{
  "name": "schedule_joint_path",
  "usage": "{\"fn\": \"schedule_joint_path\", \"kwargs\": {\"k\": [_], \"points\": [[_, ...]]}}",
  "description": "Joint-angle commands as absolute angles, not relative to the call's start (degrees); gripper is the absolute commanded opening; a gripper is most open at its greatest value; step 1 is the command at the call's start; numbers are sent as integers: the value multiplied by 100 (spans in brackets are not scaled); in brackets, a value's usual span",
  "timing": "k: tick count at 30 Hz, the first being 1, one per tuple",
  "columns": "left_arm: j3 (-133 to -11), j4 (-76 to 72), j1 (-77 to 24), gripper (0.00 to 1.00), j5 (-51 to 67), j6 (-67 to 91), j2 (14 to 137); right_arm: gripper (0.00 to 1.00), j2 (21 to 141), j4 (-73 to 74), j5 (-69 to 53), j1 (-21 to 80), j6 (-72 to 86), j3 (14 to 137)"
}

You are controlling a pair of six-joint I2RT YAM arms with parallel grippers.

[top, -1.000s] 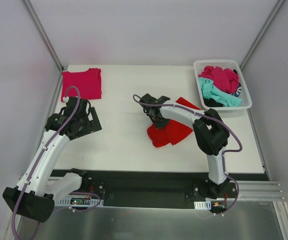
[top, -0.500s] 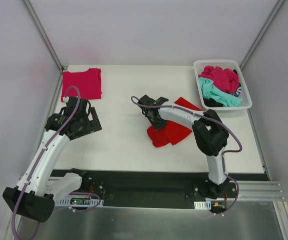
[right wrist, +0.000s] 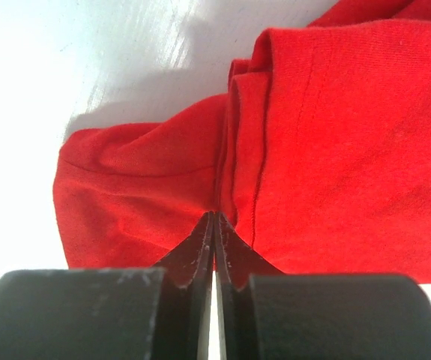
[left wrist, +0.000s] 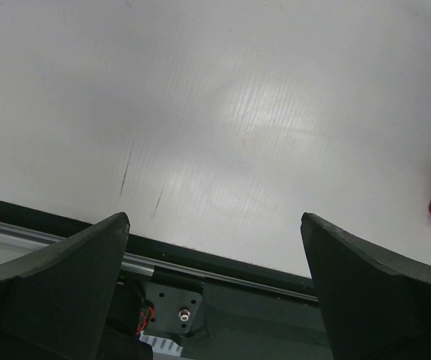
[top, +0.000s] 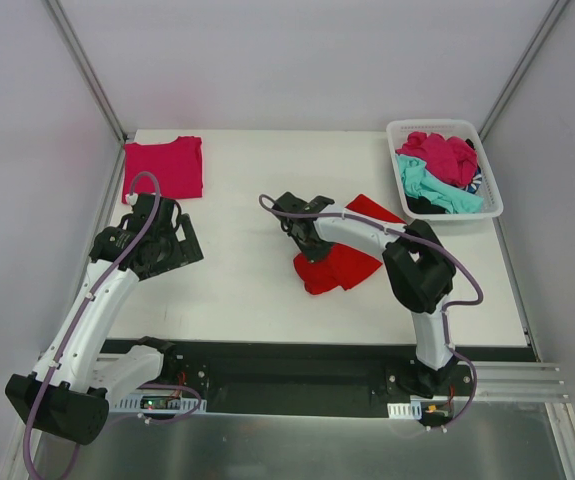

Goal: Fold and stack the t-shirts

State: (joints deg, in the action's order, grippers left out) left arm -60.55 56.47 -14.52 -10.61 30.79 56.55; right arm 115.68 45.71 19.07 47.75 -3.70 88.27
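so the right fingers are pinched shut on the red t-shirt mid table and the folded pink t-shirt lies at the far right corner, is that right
Not quite. The folded pink t-shirt lies at the far left corner of the table, as the top external view shows. The rest holds: the right fingers are pinched shut on the red t-shirt mid table.

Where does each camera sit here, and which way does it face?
Top: above and behind the arms, looking down at the table; both arms show, bases nearest.
Left wrist: on the left arm, facing the table's near edge; the open left gripper frames it.
Right wrist: looks along the shut right gripper at the red t-shirt it pinches.
Shared: all three show the red t-shirt.
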Motion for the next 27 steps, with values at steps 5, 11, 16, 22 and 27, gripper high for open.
{"fn": "schedule_joint_path", "kwargs": {"k": [5,11,16,22,27], "points": [[-6108,5757,-1415,99,-967,3023,5625,10,11250,4764,2109,4641,-483,8798],[-6152,5757,-1415,99,-949,3015,5651,12,11285,4746,2039,4605,-483,8798],[-6170,5757,-1424,99,-975,2997,5634,14,11347,4729,1942,4614,-422,8789],[-6152,5757,-1424,99,-923,3023,5686,15,11276,4781,1898,4684,-360,8833],[-6135,5748,-1415,99,-949,3015,5660,16,11294,4790,1960,4693,-378,8789]]}}
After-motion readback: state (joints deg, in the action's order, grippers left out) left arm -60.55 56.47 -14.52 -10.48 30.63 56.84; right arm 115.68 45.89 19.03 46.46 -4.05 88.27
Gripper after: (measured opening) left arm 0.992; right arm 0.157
